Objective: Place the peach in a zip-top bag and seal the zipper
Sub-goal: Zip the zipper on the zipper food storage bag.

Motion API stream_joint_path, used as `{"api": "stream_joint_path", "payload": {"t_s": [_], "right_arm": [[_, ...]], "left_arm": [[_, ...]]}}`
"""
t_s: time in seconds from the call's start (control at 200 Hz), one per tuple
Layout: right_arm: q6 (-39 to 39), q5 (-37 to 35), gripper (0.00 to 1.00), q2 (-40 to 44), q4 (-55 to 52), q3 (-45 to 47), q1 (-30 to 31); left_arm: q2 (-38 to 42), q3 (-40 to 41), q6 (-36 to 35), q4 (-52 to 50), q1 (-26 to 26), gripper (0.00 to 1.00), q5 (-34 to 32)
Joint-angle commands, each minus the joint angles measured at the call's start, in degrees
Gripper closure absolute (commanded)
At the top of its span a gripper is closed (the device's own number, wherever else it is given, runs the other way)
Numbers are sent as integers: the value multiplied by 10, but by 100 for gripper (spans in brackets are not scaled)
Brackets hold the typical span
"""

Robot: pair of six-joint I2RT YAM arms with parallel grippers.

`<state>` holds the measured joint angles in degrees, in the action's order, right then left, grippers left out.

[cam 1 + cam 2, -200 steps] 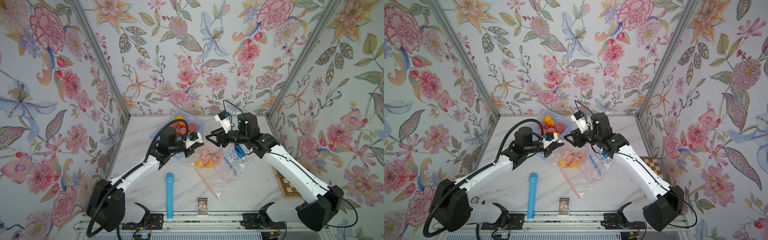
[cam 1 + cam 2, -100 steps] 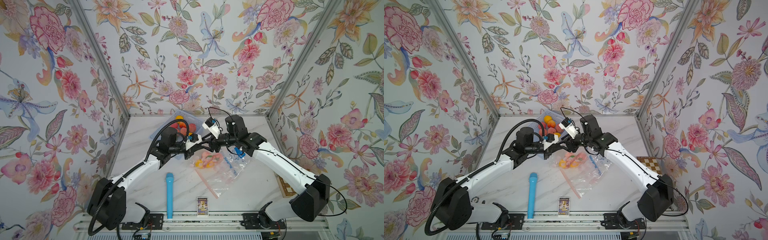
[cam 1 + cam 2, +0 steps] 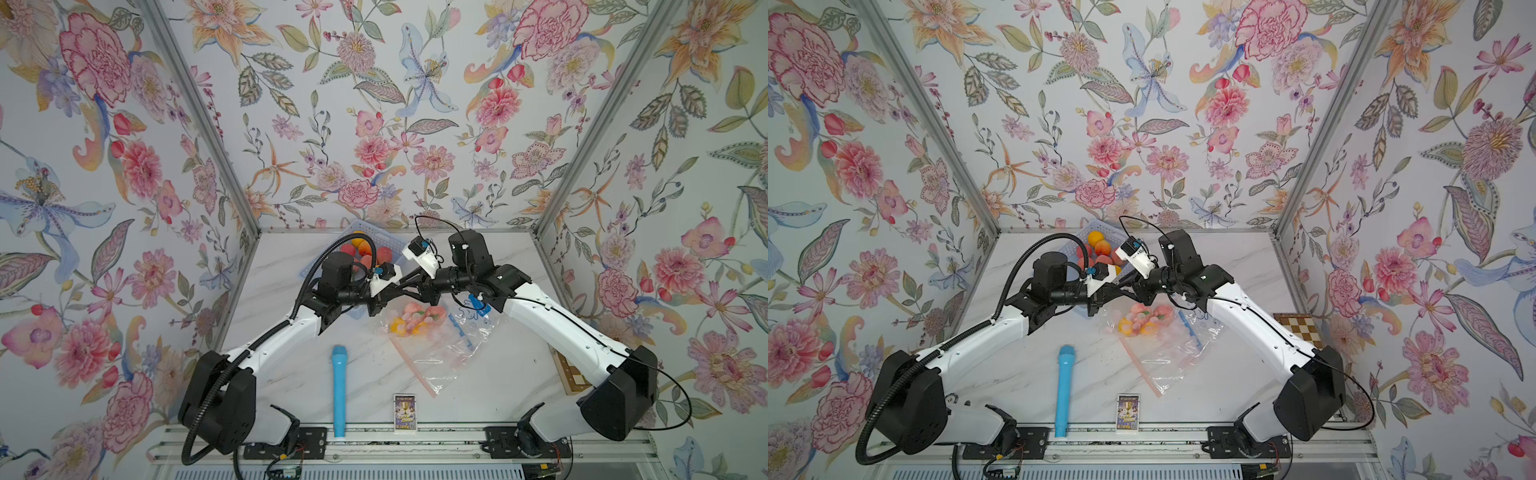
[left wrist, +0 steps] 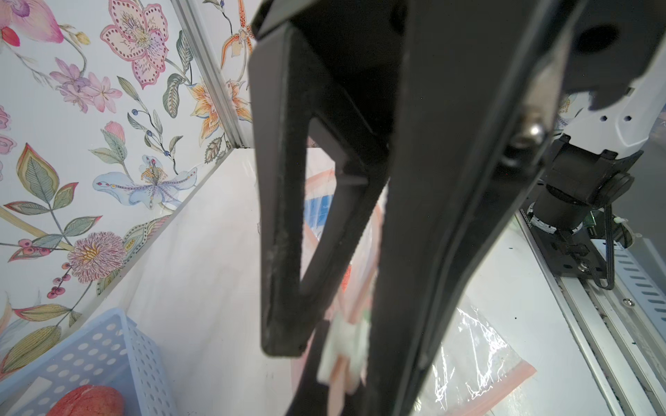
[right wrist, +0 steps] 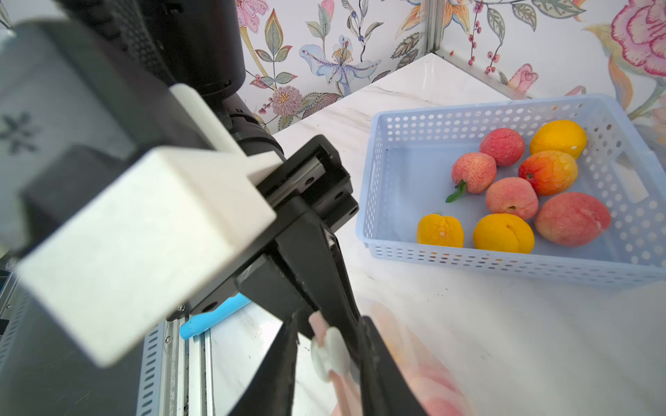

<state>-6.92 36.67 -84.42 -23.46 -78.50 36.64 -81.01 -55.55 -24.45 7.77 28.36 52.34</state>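
The clear zip-top bag (image 3: pixel 440 345) (image 3: pixel 1167 353) lies mid-table with pink and yellow peaches (image 3: pixel 415 318) (image 3: pixel 1144 318) inside. One end of its pink zipper strip is lifted to where the two grippers meet. My left gripper (image 3: pixel 397 287) (image 4: pixel 338 392) is shut on that strip end. My right gripper (image 3: pixel 409 286) (image 5: pixel 329 363) faces it. Its jaws stand narrow on either side of the white slider (image 5: pixel 329 354) (image 4: pixel 342 342), with a gap still showing on one side. The slider is blurred in both wrist views.
A pale blue basket (image 3: pixel 320 266) (image 5: pixel 374 180) with several loose peaches (image 5: pixel 511 198) stands behind the left arm. A blue cylinder (image 3: pixel 338 390) and a small card box (image 3: pixel 404 411) lie near the front rail. A chessboard (image 3: pixel 1300 328) sits at the right edge.
My right gripper has swung left to meet the left gripper, and its jaws have narrowed around the slider. The left gripper has stayed shut in place.
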Motion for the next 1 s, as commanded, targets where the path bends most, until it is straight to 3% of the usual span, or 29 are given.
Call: {"api": "stream_joint_path", "payload": {"t_s": [0.0, 0.315, 0.571, 0.801, 0.996], "right_arm": [[-3, 7, 76, 9, -16, -10, 2], [-1, -7, 77, -2, -16, -14, 3], [-1, -27, 95, 4, -16, -20, 4], [-5, -60, 98, 20, -27, -17, 4], [-13, -93, 100, 24, -52, -26, 4]], "left_arm": [[-3, -17, 16, 18, -9, 100, 13], [1, -14, 28, 27, -12, 100, 32], [8, -14, 24, 11, -14, 100, 20], [32, 3, 36, 23, -15, 100, -28], [57, 24, 53, 46, -21, 100, -28]]}}
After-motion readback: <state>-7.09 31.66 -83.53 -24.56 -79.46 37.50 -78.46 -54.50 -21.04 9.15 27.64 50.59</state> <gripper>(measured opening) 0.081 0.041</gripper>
